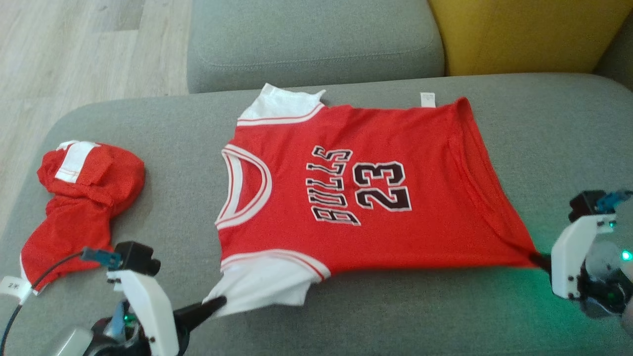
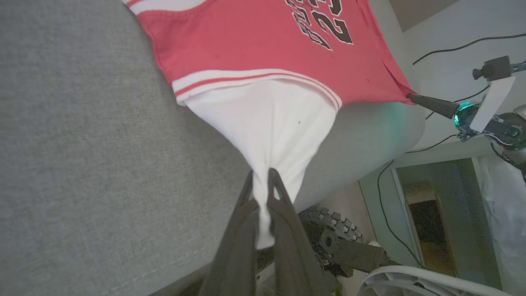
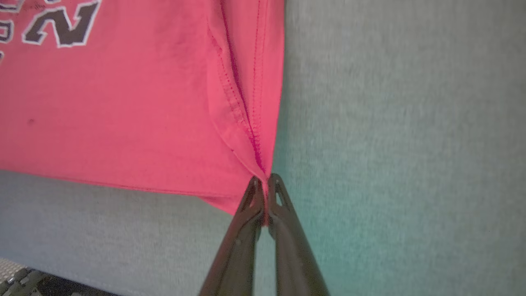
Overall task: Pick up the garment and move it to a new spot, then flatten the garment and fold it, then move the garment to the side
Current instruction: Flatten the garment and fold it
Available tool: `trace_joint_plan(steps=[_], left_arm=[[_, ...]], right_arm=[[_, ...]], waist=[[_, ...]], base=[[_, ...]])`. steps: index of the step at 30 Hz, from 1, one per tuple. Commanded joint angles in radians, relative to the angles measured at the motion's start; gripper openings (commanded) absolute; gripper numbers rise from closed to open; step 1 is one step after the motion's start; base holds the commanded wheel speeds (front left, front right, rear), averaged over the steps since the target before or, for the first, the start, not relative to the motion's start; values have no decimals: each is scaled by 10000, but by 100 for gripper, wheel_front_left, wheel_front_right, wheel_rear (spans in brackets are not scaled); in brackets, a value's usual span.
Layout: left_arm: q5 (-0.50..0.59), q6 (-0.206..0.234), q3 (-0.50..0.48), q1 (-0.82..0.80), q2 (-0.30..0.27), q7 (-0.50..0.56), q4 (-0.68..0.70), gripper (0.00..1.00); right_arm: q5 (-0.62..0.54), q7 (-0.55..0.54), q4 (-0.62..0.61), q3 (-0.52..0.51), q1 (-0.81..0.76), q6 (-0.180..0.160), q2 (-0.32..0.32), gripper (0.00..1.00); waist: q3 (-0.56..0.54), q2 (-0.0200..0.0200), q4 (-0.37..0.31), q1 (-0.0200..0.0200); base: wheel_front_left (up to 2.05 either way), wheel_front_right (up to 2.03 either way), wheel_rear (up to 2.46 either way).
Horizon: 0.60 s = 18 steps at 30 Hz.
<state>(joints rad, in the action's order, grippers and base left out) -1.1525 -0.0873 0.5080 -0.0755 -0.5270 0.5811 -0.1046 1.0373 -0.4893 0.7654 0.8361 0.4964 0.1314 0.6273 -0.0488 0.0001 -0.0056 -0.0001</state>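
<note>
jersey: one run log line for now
jersey spread on sofa, print up | left gripper shut on sleeve | right gripper shut on hem corner | red bundle apart, left

Head: high, facing forward-down over whole jersey (image 1: 356, 188) on sofa seat (image 1: 148, 123). Left wrist: close at near-left sleeve (image 2: 267, 123), facing right toward right gripper (image 2: 409, 97). Right wrist: tight on near-right hem corner (image 3: 254, 164), shared with both others.
</note>
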Motion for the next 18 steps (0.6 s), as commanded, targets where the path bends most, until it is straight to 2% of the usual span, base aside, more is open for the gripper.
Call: trace_joint_plan(steps=[1,8,13,18], left_arm=[[-116,65,-531,-318,-552,109,420,0],[-666,162,-606,319,-1168,785,1236,0],[-895,231,-648,502,-1408,1072,1683,0],[-891,338,-835,188,-1482,1083,2002,0]], right_arm=[[152,-256,-210,24,-154,-7,546,0],[805,-1781,-1181,56,-761,-7,1130,0],[903,-2048,-1494,-201,-887,-7,1373,0],[733,-2116,-1608,-568,-753,-7,1259,0]], waist=[[-37,-1,-23,1],[-108,-1,-69,1],[-48,-1,-81,1],[130,-1,-118,1]], base=[[0,0,0],[0,0,0],[0,0,0],[0,0,0]])
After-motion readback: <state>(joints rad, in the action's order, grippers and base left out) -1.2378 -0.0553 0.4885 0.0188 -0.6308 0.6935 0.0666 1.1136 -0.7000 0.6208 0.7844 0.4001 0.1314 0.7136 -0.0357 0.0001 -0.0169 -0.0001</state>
